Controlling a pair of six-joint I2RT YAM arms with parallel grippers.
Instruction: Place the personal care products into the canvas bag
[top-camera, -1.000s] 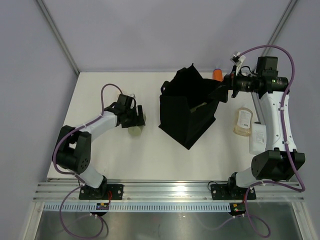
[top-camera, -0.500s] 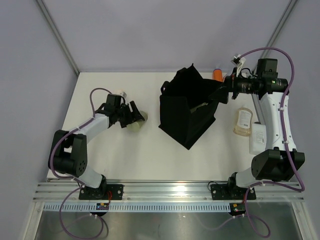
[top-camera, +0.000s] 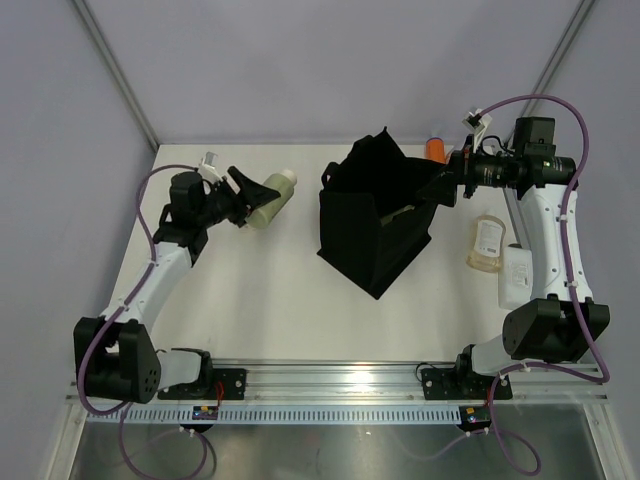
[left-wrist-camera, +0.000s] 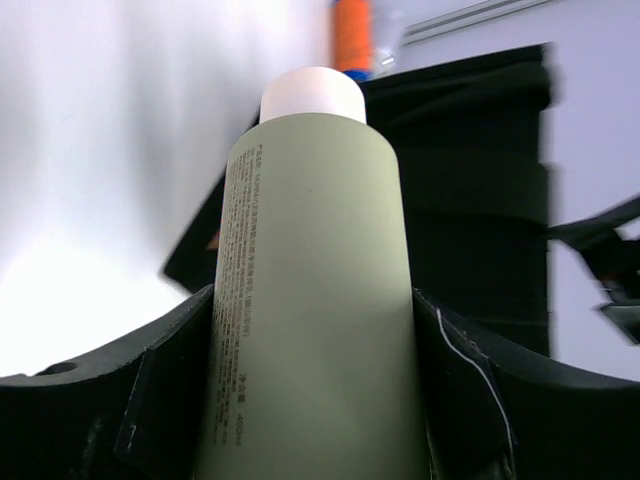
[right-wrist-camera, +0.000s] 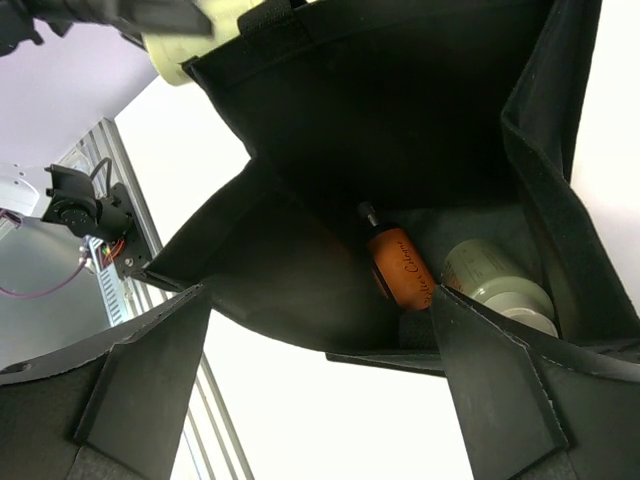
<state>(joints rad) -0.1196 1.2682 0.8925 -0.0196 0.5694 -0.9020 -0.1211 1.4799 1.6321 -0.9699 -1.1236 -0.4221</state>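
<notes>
Apparently aloft — left gripper (top-camera: 250, 197) grips green bottle (left-wrist-camera: 310, 260).

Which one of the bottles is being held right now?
The sage-green bottle with the white cap, gripped by the left end effector. The clear amber bottle and flat white one lie on the table.

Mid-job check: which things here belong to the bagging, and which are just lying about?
Job: sage-green white-capped bottle in left jaws; black canvas bag, holding brown bottle and green tub; orange bottle; clear amber bottle; flat white bottle.
Lying about: aluminium rail; purple cables.
</notes>
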